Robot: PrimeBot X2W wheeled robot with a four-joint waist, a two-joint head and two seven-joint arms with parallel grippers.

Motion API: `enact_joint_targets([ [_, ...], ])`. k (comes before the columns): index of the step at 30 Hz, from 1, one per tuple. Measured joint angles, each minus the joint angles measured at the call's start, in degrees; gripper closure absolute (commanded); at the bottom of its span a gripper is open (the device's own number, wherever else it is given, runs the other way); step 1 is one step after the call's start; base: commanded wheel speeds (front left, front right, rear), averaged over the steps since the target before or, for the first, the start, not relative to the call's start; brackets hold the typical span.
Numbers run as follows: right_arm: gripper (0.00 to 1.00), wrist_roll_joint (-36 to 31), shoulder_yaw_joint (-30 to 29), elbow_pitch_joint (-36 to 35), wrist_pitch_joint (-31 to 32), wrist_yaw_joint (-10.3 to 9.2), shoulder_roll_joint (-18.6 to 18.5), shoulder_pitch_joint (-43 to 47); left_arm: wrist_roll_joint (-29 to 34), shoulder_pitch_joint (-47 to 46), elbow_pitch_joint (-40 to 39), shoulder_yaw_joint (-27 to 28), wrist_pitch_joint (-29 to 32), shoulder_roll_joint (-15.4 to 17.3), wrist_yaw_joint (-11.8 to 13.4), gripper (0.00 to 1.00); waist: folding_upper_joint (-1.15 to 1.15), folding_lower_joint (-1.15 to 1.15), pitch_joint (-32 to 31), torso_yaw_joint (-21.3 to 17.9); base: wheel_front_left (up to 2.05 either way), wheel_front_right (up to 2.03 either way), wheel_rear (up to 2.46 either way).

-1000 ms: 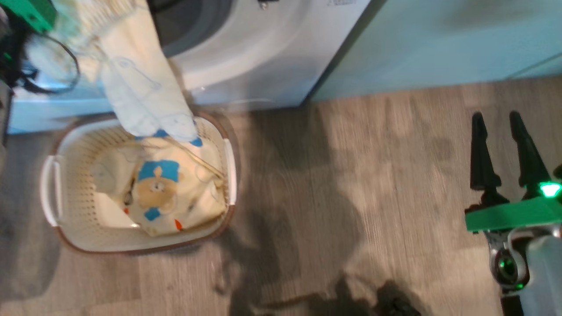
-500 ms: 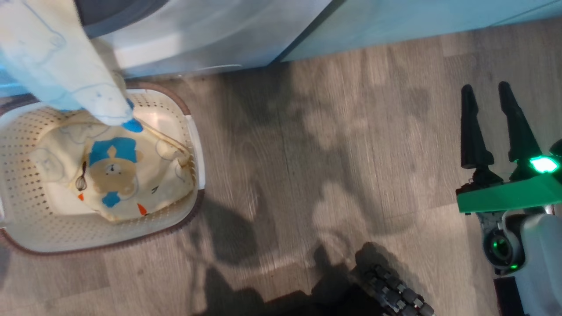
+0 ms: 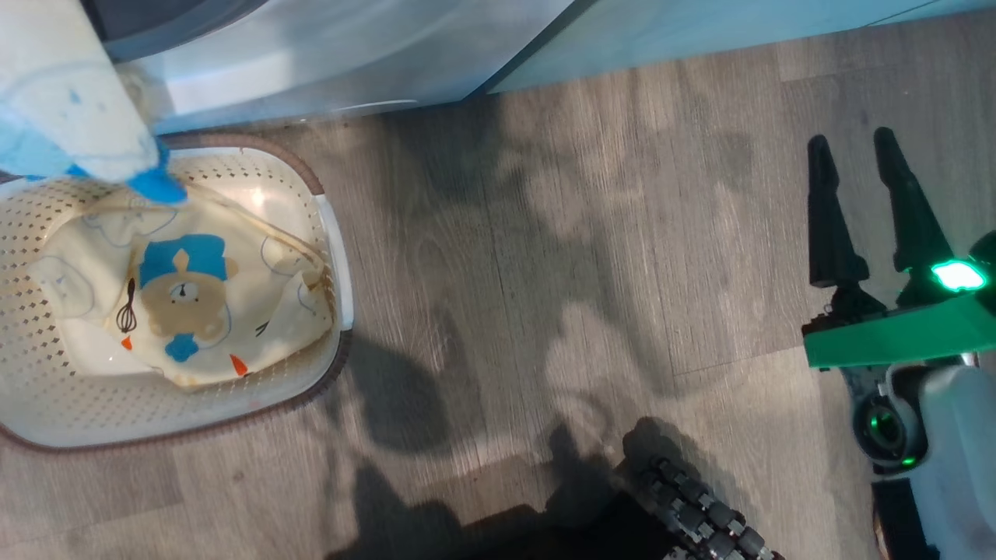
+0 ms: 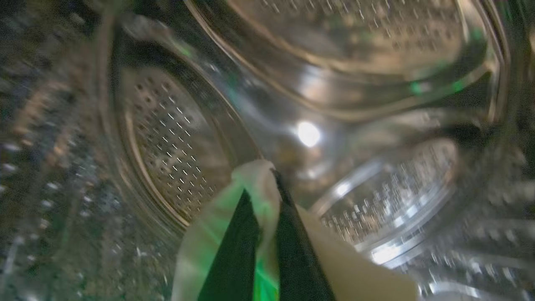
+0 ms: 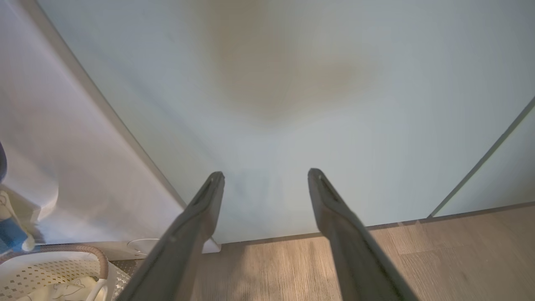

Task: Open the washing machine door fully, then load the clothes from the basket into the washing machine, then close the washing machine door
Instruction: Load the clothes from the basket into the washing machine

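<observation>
Cream cloth point(image 4: 257, 175) sits pinched between the closed left fingers point(image 4: 242, 238), inside the steel drum point(image 4: 175, 138). The head view has swung, sliding the basket point(image 3: 333, 257) to its left edge. So one piece looks nearly loaded, while the bear-print piece point(image 3: 187, 295) waits in the basket. The right fingers point(image 3: 829, 225) stand wide apart, empty, above the floor point(image 3: 545, 272).

Head view looks steeply down on cream perforated plastic basket point(image 3: 78, 404), shared with low right wrist view; left wrist view close inside perforated steel drum point(image 4: 167, 133).

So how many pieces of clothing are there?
2: one pale cloth hanging at head view's top left, one bear-print cloth lying in the basket; more may hide beneath.
</observation>
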Motion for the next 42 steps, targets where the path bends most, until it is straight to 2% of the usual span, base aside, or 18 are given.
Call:
enact_joint_targets([
  [5,0.0,0.09,0.27,0.07,0.0,0.0,0.01,-0.45,3.22,1.37,-3.43,4.9,-0.03,-0.94,-0.03,1.0,0.0,0.0,-0.11,-0.14,0.0,0.0,0.0],
  [9,0.0,0.09,0.27,0.12,0.0,0.0,0.01,-0.43,4.21,3.41,-0.38,6.16,-0.03,-2.45,-0.63,1.0,0.0,0.0,-0.55,-0.09,0.0,0.0,0.0],
  [10,0.0,0.08,0.26,0.14,0.0,-0.01,0.01,-0.43,4.32,3.9,1.14,6.11,-0.03,-2.81,-0.67,0.87,0.0,0.0,-0.7,-0.05,0.0,0.0,0.0],
  [11,0.0,0.08,0.25,0.14,0.0,0.0,0.01,-0.42,4.68,4.4,2.48,6.03,-0.03,-3.11,-0.69,0.62,0.0,0.0,-0.83,0.01,0.0,0.0,0.0],
  [12,0.0,0.08,0.24,0.14,0.0,0.0,0.01,-0.41,4.89,4.82,3.66,5.97,-0.03,-3.32,-1.07,0.28,0.0,0.0,-0.95,0.06,0.0,0.0,0.0],
  [13,0.0,0.08,0.24,0.15,0.0,0.0,0.01,-0.38,5.15,4.97,5.05,5.71,-0.03,-3.47,-1.16,0.0,0.0,0.0,-1.11,0.12,0.0,0.0,0.0],
  [21,0.0,0.05,-0.64,0.64,0.0,0.0,0.01,0.13,6.28,7.09,12.1,1.55,-0.03,-5.79,-2.12,0.0,0.0,0.0,-3.97,1.08,0.0,0.0,0.0],
  [27,0.0,-0.4,-1.08,1.24,0.0,0.0,0.01,2.76,5.67,13.33,12.29,-0.86,-0.02,-7.28,-2.14,0.0,0.0,0.0,-7.27,1.76,0.0,0.0,0.0],
  [33,0.0,-0.96,-1.87,1.74,0.0,0.0,0.01,5.18,2.88,22.62,7.98,-1.52,-0.02,-8.73,-2.14,0.0,0.0,-0.01,-12.03,2.83,0.0,0.0,0.0],
  [40,0.0,-1.97,-2.42,2.26,0.0,0.0,0.01,8.2,3.75,35.06,-0.12,-0.31,-0.02,-9.94,-2.14,0.0,0.01,-0.01,-17.31,4.62,0.0,0.0,0.0],
  [42,0.0,-2.57,-2.54,2.38,0.01,0.0,0.01,9.43,5.44,41.57,-3.72,0.55,-0.02,-10.82,-1.93,0.0,0.01,-0.01,-19.48,5.33,0.0,0.0,0.0],
])
